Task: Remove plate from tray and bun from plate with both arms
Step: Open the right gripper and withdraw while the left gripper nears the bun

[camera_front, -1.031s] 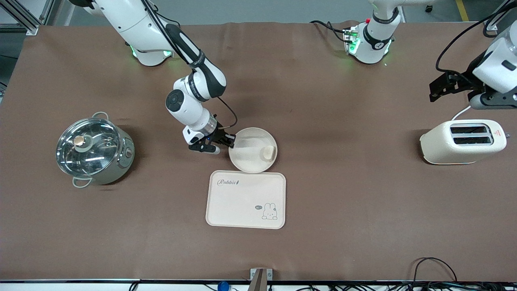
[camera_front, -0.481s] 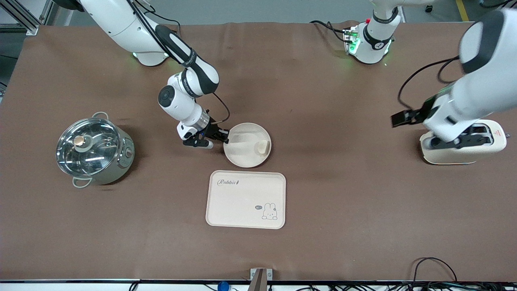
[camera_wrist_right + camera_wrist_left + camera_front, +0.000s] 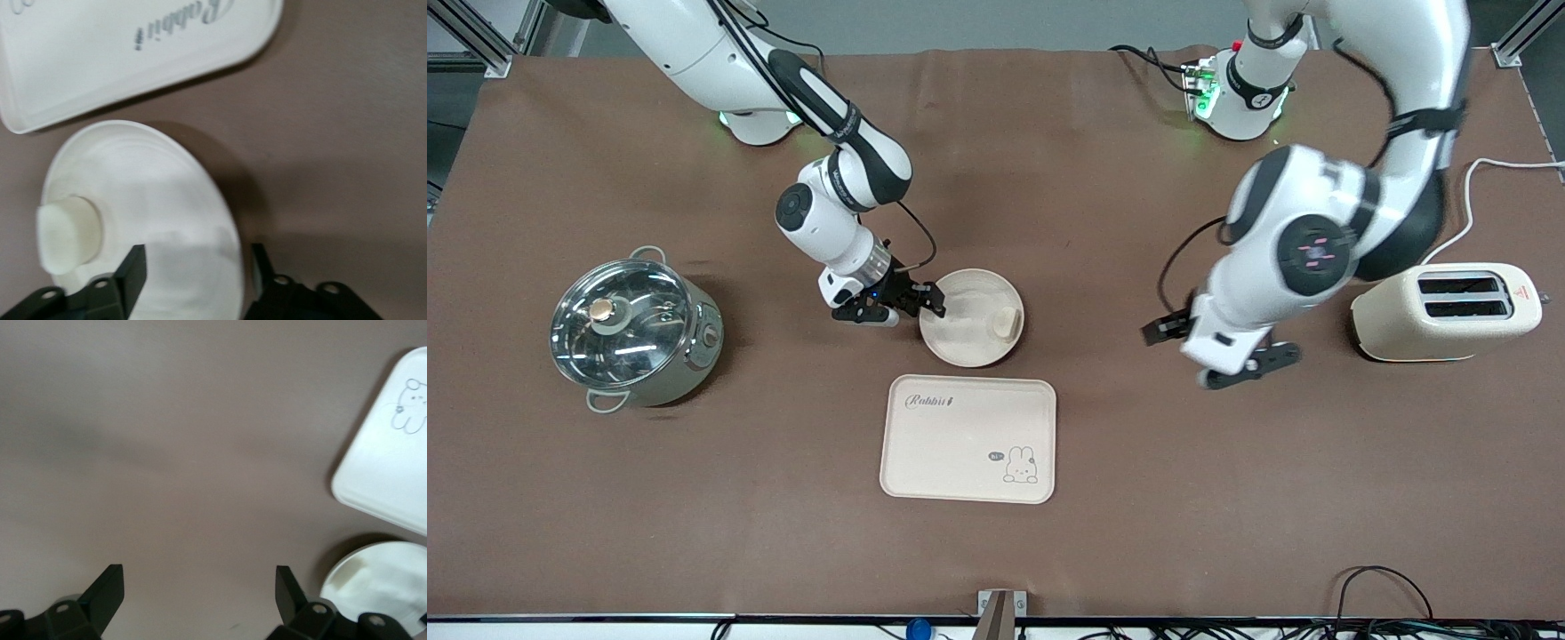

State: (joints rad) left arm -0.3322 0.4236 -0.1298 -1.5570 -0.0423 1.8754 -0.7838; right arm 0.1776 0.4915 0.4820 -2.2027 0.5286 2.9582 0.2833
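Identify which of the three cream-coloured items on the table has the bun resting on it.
The round plate, lying between the tray and the robots' bases; the bun sits near its rim. Tray and toaster carry nothing.

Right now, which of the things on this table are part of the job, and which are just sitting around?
Part of the job:
- plate, on the table beside the tray
- bun, lying on the plate
- right gripper, jaws open astride the plate's rim
- left gripper, jaws open, over bare table

Just sitting around:
- tray
- pot
- toaster
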